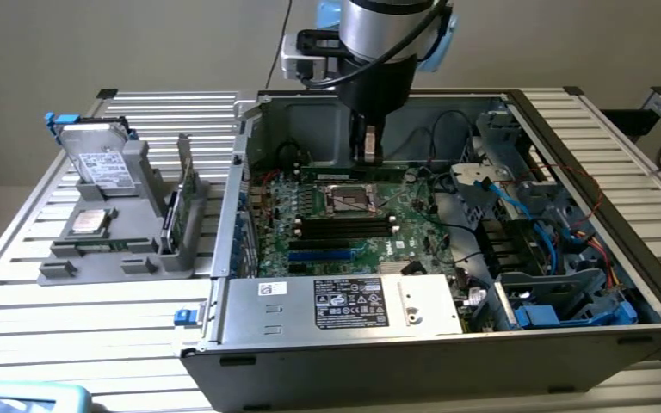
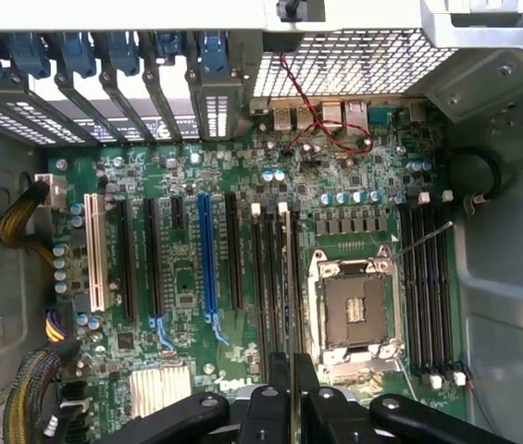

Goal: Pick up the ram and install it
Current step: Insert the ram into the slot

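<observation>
Dell logo (image 2: pixel 231 377) on motherboard (image 2: pixel 182 277); power-supply label (image 1: pixel 351 304) illegible.

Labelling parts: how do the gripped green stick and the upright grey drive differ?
The ram is a thin green circuit-board stick; the drive is a boxy grey metal block. The ram sits in the gripper inside the case; the drive rests upright on a holder outside.

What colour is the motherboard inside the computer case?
The motherboard is green, clearest in the wrist view.

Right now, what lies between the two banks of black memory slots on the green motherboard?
The square silver processor socket, shown in the wrist view.
</observation>
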Controlling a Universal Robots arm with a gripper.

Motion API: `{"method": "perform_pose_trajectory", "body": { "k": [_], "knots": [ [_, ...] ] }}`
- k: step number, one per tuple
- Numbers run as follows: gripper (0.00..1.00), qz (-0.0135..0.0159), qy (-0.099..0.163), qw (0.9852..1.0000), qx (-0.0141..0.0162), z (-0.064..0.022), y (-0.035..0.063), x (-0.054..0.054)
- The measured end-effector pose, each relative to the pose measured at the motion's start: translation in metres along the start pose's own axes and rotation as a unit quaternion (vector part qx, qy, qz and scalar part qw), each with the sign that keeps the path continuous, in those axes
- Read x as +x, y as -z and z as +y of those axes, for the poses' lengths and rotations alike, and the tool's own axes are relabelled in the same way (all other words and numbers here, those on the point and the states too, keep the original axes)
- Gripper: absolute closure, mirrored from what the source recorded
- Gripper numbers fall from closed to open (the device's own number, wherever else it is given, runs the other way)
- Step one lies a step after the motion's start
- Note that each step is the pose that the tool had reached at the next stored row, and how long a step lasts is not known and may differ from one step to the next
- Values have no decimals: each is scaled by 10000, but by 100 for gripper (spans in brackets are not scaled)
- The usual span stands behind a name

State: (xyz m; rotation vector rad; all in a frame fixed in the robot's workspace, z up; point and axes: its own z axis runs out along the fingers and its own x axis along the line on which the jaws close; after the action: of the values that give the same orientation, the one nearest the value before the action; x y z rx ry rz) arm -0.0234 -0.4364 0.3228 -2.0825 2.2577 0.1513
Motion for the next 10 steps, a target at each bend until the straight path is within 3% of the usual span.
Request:
{"method": "perform_pose_trajectory", "body": {
  "k": [10],
  "knots": [
    [85,5,195,9998,-23,-5,-181,19]
  ]
}}
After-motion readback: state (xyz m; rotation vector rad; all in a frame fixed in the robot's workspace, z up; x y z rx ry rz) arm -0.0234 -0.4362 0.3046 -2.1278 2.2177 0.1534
